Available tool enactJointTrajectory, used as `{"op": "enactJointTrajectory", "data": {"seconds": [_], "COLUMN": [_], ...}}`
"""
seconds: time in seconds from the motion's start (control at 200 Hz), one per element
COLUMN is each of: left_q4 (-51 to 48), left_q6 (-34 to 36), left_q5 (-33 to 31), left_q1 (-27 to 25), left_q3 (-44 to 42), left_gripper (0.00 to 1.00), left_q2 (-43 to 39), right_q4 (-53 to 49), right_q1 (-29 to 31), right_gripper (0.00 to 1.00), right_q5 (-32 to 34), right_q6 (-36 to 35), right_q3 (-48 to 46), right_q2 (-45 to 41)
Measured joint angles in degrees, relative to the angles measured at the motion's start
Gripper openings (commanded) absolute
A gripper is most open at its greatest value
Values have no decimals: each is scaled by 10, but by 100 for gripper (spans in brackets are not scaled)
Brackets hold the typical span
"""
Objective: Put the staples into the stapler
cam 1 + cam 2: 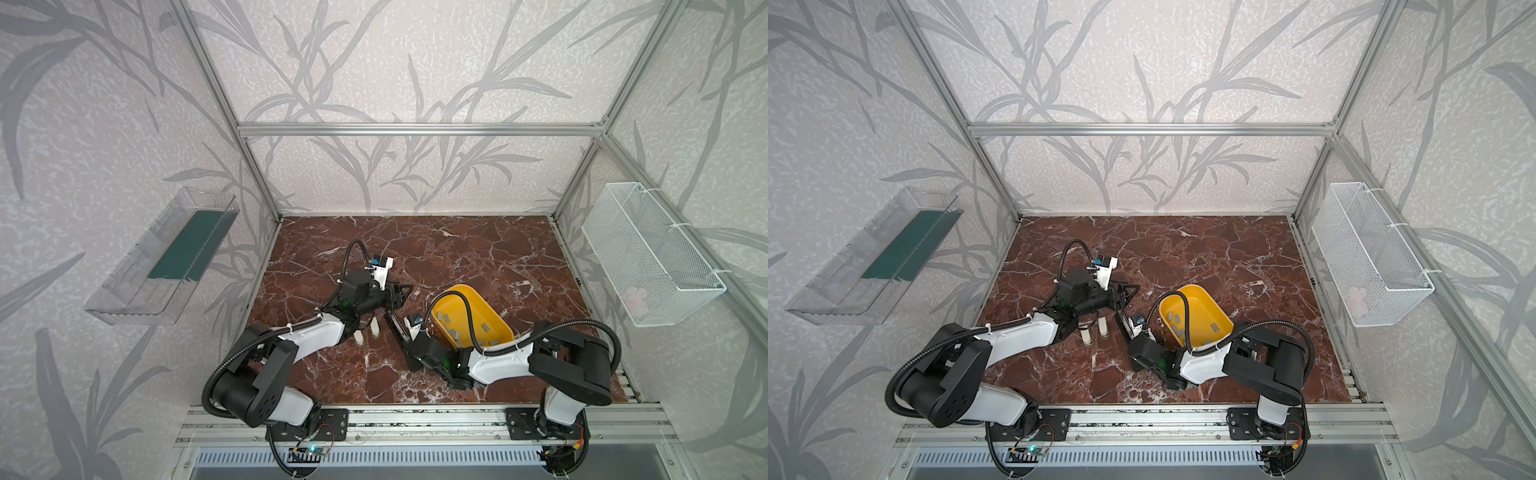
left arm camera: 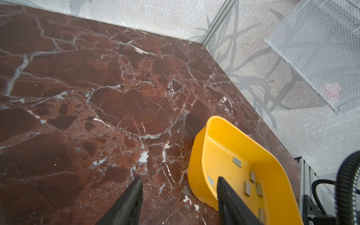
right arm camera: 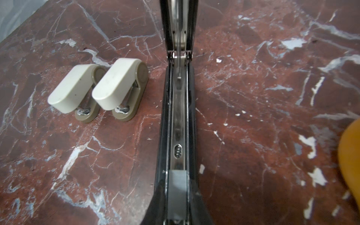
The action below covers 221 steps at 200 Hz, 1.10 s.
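Seating grey staple strip (image 3: 177,181) in long slim black stapler (image 3: 178,116), lid raised: right tool (image 3: 177,202) clamps stapler base, left tool (image 2: 179,179) open, empty; release judged next

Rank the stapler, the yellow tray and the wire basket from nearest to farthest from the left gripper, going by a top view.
1. The stapler: on the table right beside the left gripper, on its near side.
2. The yellow tray: on the table, off to the gripper's right.
3. The wire basket: hung on the right wall, well beyond the tray.
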Motion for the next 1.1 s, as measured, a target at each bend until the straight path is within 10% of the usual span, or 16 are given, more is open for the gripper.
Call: {"op": "enactJointTrajectory", "data": {"seconds": [1.105], "left_q4": [-146], "left_q6": [146], "left_q5": [-51], "left_q1": [-71], "left_q3": [43], "left_gripper": [64], "left_q2": [-18], "right_q4": [239], "right_q1": [-26], "right_gripper": [7], "right_q5": [21], "right_q6": [-74], "right_q3": [-107], "right_q2": [9]}}
